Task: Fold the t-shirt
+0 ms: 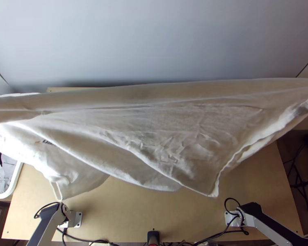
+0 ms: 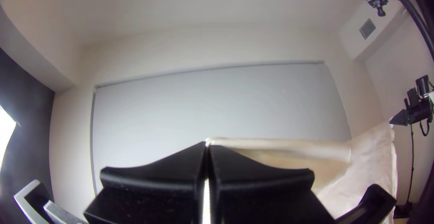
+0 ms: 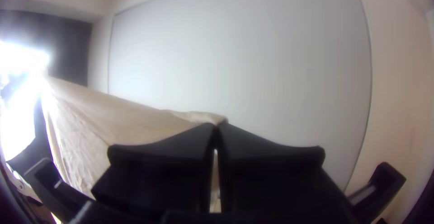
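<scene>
1. Shirt [image 1: 186,143] hangs above the table [image 1: 129,217], stretched from nine o'clock to three.
2. Left claw [image 2: 207,145] and right claw [image 3: 217,125] each pinch its upper edge.
3. Best lower both evenly, edge taut.

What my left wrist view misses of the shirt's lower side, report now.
Observer: In the top view, a thin loop dangles from the shirt, close to the left arm's base.

Operator: Any print on the cloth? Tell me.

Observer: Yes, a small dark mark is partly tucked behind a fold, toward the left.

Operator: Now report what's beside the table.

Observer: A white-rimmed bin with cloth in it, at the table's left side.
</scene>
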Robot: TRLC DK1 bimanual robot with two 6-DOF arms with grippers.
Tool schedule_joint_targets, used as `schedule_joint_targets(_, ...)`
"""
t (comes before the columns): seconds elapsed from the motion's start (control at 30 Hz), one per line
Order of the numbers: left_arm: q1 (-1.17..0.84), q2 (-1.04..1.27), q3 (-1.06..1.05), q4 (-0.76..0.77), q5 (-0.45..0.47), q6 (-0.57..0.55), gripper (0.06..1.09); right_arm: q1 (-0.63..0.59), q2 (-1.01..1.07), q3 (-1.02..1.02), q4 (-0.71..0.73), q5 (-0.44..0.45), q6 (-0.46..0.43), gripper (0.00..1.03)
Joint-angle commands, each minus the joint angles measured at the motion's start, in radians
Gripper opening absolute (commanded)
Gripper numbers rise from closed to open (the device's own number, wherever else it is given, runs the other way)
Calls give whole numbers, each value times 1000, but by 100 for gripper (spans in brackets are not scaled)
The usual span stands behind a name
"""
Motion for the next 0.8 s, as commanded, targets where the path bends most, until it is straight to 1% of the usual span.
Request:
schedule_joint_targets(0.0, -19, -35, 11, 43, -17, 16, 9, 1, -31, -3, -3, -2, 1, 3)
schedule_joint_targets(0.1, -36, -54, 5, -15, -14, 11, 9, 1, -60, -23, -50, -15, 1, 3)
schedule_joint_targets(0.27, -70, -84, -66, -145, -4, 7, 9, 16, -139, -168, -104, -22, -1, 3)
schedule_joint_targets(0.33, -80, -95, -136, -197, 29, 7, 9, 40, -165, -252, -116, -27, -1, 3)
schedule_joint_targets(0.37, -87, -106, -187, -202, 39, 7, 9, 53, -178, -303, -115, -27, 3, 3)
schedule_joint_targets(0.43, -90, -120, -291, -222, 86, 7, 9, 65, -191, -395, -109, -38, 4, 3)
schedule_joint_targets(0.53, -96, -117, -443, -240, 149, -7, 9, 70, -192, -537, -58, -61, 10, 3)
schedule_joint_targets(0.6, -102, -94, -555, -268, 214, -7, 9, 66, -186, -629, -6, -67, 6, 3)
schedule_joint_targets(0.67, -143, -68, -675, -274, 233, -7, 9, 62, -171, -714, 40, -78, -7, 3)
schedule_joint_targets(0.77, -231, -29, -822, -265, 226, 17, 9, 47, -134, -836, 112, -108, -28, 3)
